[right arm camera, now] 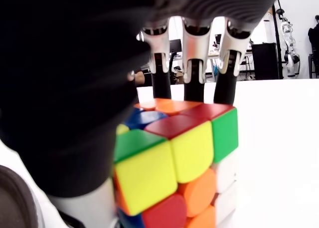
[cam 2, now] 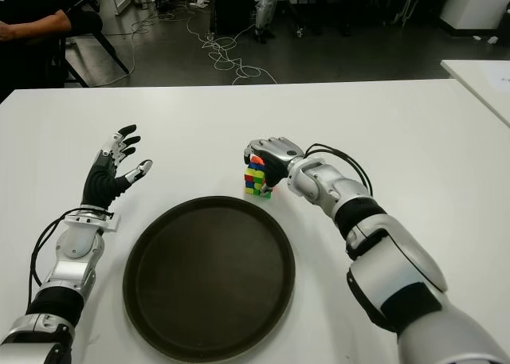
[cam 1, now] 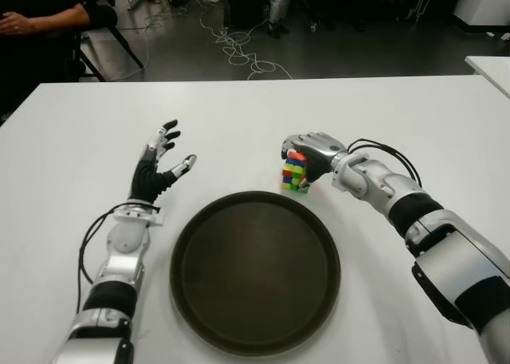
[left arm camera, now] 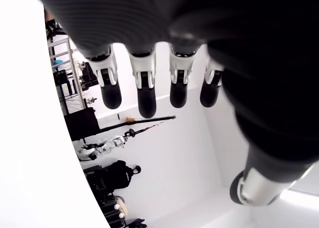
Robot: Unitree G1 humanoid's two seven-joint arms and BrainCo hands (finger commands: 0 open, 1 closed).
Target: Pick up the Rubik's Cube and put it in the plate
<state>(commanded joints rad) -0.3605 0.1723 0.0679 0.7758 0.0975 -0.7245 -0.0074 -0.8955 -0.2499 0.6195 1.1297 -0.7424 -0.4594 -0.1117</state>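
The Rubik's Cube [cam 1: 293, 175] stands on the white table [cam 1: 398, 117] just beyond the far right rim of the dark round plate [cam 1: 255, 276]. My right hand [cam 1: 307, 153] sits on top of the cube, palm on one side and fingers [right arm camera: 194, 83] curled down the other, so it grips the cube [right arm camera: 174, 158]. The cube looks slightly tilted. To the left of the plate my left hand [cam 1: 159, 165] is raised with its fingers [left arm camera: 144, 88] spread, holding nothing.
A seated person's arm [cam 1: 40, 17] shows at the far left beyond the table. Cables [cam 1: 239, 49] lie on the floor behind the far edge. The corner of another white table [cam 1: 490, 65] shows at the right.
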